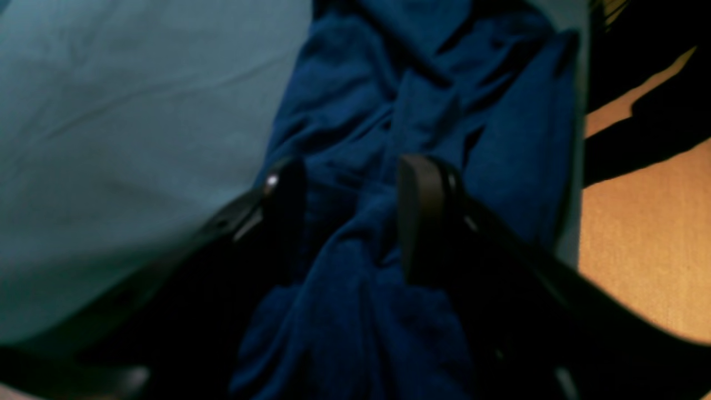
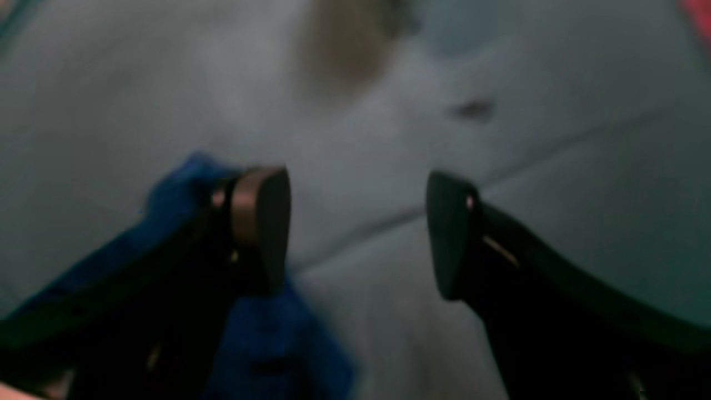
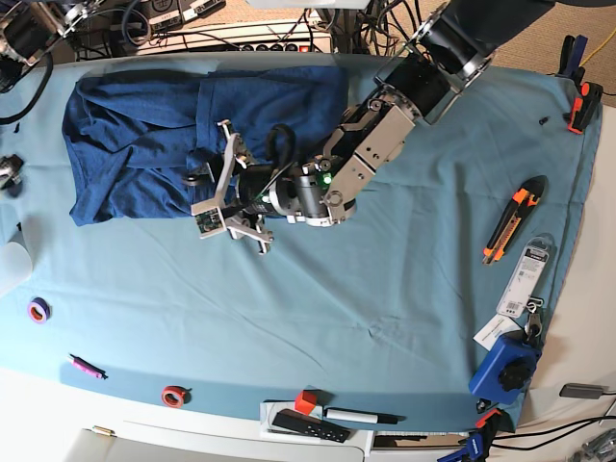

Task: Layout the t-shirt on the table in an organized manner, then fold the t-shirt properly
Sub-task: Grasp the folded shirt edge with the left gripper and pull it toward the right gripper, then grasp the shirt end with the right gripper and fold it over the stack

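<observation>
The dark navy t-shirt (image 3: 144, 144) lies bunched and wrinkled on the far left part of the table (image 3: 385, 289). My left gripper (image 3: 219, 183) reaches in from the upper right and is over the middle of the shirt's front edge. In the left wrist view this gripper (image 1: 353, 183) is open, its two black fingers astride a raised fold of the t-shirt (image 1: 500, 139). My right gripper (image 2: 358, 222) is wide open with nothing between its fingers. The view is blurred. A bit of blue cloth (image 2: 266, 344) shows behind one finger. The right arm only just shows at the left edge of the base view.
At the right side lie a utility knife (image 3: 510, 221), a packaged item (image 3: 525, 274) and a blue device (image 3: 505, 371). Two tape rolls (image 3: 38, 310) (image 3: 173, 395), a pink marker (image 3: 85, 366), a red cube (image 3: 305, 401) and a remote (image 3: 308, 425) line the front edge. A clamp (image 3: 582, 106) grips the far right corner.
</observation>
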Action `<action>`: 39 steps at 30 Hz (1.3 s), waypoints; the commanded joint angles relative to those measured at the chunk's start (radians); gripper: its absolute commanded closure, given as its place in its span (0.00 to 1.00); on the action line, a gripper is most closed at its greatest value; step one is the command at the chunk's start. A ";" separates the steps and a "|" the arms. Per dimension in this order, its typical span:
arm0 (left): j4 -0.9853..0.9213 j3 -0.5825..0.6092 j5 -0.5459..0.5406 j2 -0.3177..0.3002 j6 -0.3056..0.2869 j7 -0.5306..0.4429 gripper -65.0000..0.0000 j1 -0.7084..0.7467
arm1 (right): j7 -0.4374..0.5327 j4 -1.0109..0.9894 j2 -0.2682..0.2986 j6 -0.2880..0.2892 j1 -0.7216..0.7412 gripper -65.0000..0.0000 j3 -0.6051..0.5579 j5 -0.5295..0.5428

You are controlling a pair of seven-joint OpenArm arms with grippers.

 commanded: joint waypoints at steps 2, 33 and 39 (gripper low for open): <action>0.018 -0.002 -0.018 0.017 -0.002 -0.030 0.57 -0.021 | -0.101 -0.076 0.044 0.084 0.021 0.41 0.004 0.156; 0.018 -0.002 -0.018 0.018 -0.001 -0.031 0.57 -0.021 | -0.235 -0.232 0.038 0.142 0.016 0.41 -0.355 0.261; 0.018 -0.002 -0.018 0.018 -0.001 -0.031 0.57 -0.021 | -0.287 -0.232 0.041 0.142 0.013 0.41 -0.357 0.262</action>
